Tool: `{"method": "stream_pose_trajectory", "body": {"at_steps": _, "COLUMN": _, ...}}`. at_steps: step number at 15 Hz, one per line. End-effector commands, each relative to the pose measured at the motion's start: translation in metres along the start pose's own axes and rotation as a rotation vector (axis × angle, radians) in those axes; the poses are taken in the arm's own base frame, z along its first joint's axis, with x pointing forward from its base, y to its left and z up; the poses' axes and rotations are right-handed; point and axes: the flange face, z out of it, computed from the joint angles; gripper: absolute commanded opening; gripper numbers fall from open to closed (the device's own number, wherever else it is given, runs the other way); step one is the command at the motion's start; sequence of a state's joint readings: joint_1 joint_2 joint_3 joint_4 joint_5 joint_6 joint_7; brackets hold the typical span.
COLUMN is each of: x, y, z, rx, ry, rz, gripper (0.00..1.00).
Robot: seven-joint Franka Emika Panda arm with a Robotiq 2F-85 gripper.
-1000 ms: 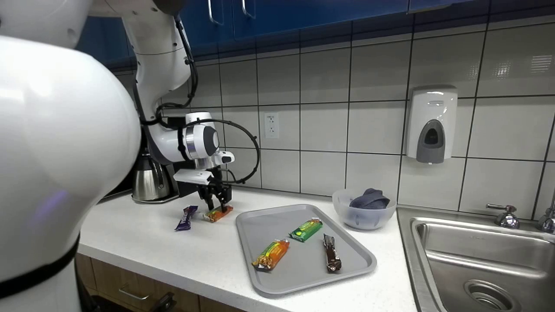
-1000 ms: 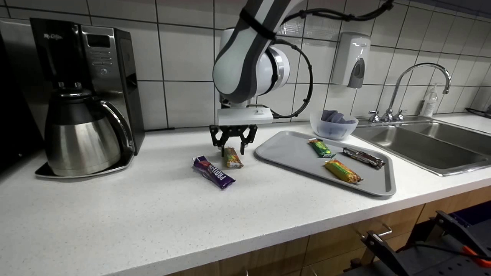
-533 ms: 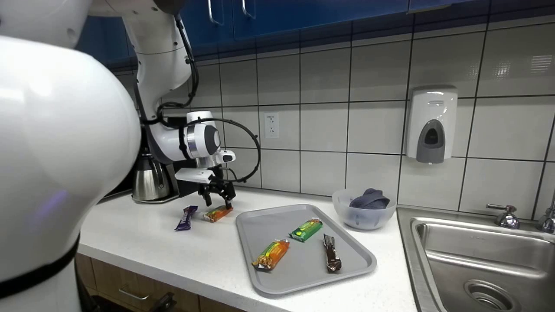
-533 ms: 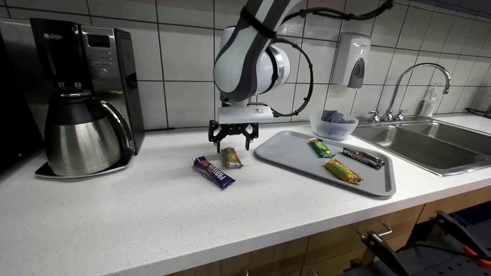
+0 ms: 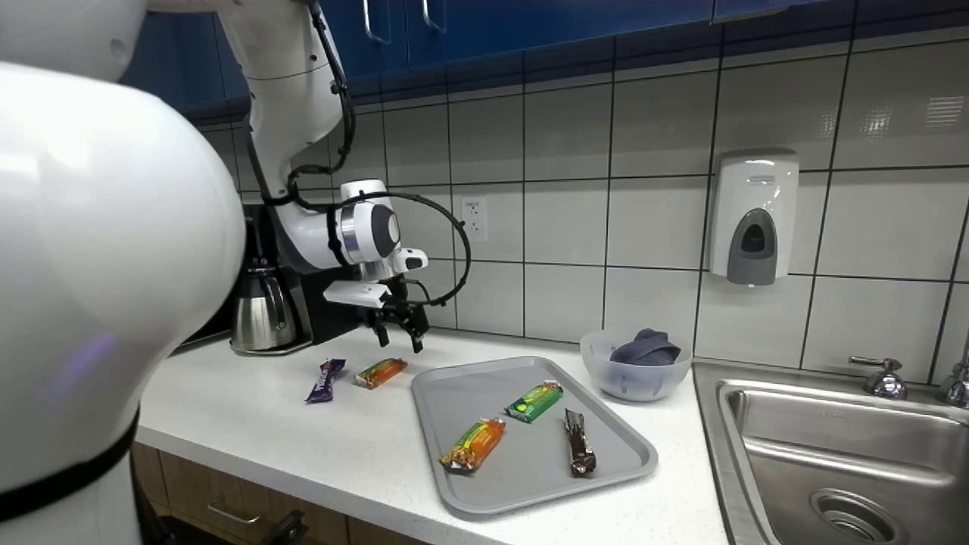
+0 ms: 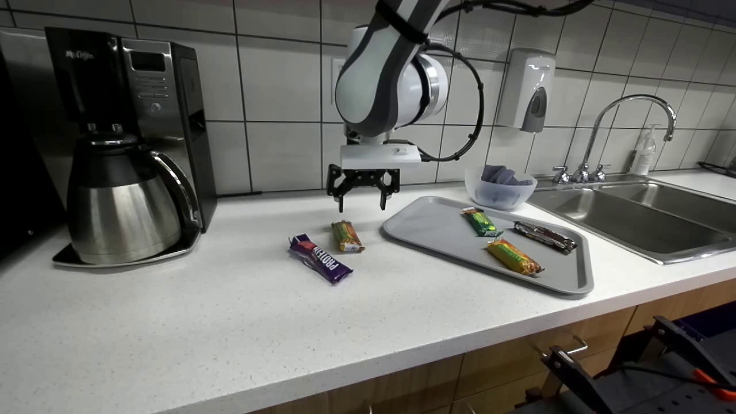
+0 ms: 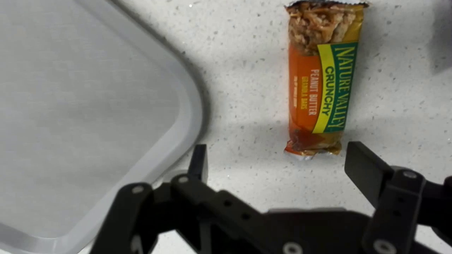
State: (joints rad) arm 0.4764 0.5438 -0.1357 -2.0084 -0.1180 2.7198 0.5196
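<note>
My gripper [image 5: 400, 344] is open and empty above the counter, with its fingers pointing down. It also shows in an exterior view [image 6: 362, 207] and in the wrist view [image 7: 277, 155]. Nearest below it lies an orange Nature Valley peanut butter granola bar [image 7: 317, 84], flat on the counter and apart from the fingers. This bar shows in both exterior views [image 5: 381, 373] [image 6: 347, 236]. A purple protein bar [image 6: 319, 259] lies beside it. A grey tray [image 6: 437, 230] bears an orange-yellow bar [image 5: 475, 445], a green bar [image 5: 534, 401] and a dark brown bar [image 5: 578, 443].
A translucent bowl [image 5: 636, 378] with blue-grey cloth [image 5: 647, 348] stands behind the tray. A steel sink [image 5: 848, 462] lies beyond it. A coffee maker [image 6: 155, 115] with a steel carafe [image 6: 123, 207] stands at the other end. A soap dispenser [image 5: 755, 216] hangs on the tiled wall.
The fingers have spread wider. The gripper has risen from beside the orange granola bar on the counter and shifted toward the tray. The bars have stayed in place.
</note>
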Motion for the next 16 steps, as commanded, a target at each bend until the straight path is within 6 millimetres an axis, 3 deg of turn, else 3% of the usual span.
{"method": "stream_pose_trajectory", "body": {"at_steps": 1, "x": -0.001, "y": 0.023, "z": -0.022, "rx": -0.011, "ry": -0.001, "rz": 0.045, "gripper": 1.00}}
{"method": "stream_pose_trajectory", "body": {"at_steps": 9, "x": -0.003, "y": 0.072, "z": -0.035, "rx": -0.023, "ry": -0.003, "rz": 0.097, "gripper": 1.00}}
{"method": "stream_pose_trajectory", "body": {"at_steps": 16, "x": -0.017, "y": 0.113, "z": -0.043, "rx": -0.031, "ry": -0.018, "rz": 0.129, "gripper": 1.00}}
